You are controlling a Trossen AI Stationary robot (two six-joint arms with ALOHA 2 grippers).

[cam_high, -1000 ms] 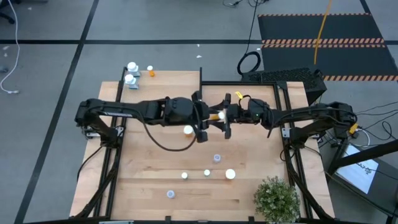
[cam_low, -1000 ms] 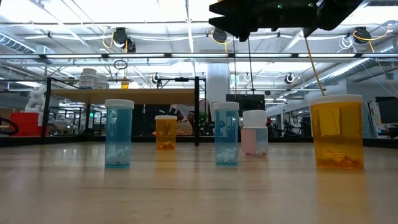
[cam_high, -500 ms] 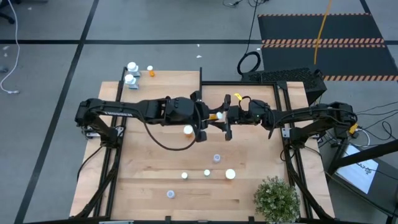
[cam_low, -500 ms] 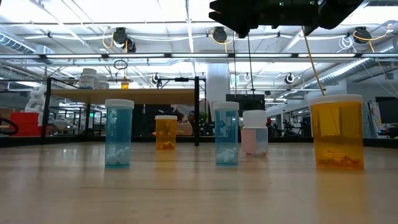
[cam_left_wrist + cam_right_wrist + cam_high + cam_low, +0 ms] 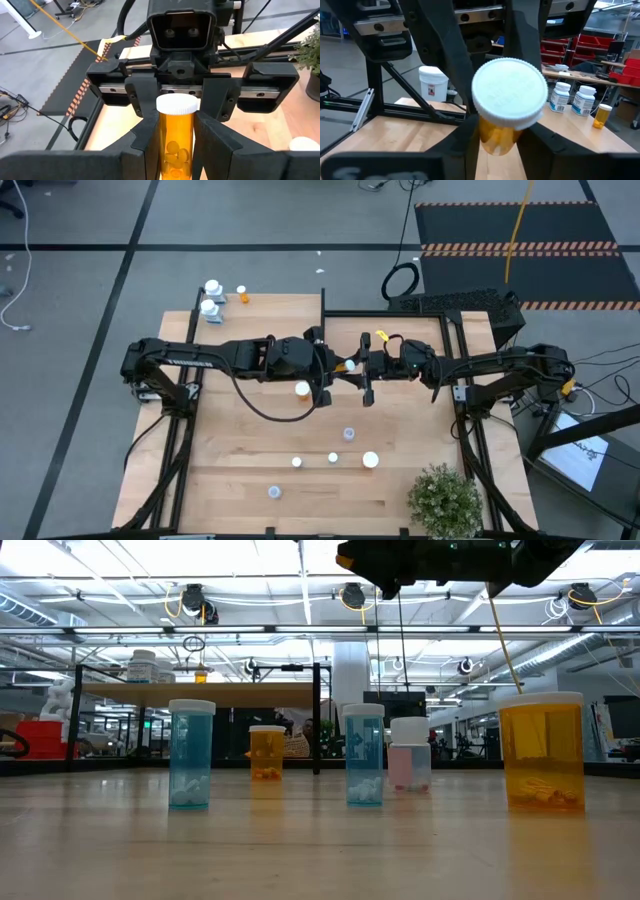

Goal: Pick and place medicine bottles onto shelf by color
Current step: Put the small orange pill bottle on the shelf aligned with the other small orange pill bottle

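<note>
- High view: an orange bottle [image 5: 349,366] is held up over the middle of the tabletop [image 5: 250,470], between the two arms.
- The left claw [image 5: 176,131] is clamped on its body.
- The right claw [image 5: 497,134] has been closed in around it since a second ago.
- A hand-over seems to be under way; next, one claw must let go.
- The shelf [image 5: 200,694] waits at the far end.

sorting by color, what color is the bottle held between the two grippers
Orange-amber with a white cap: the bottle shows best in the left wrist view.
</note>
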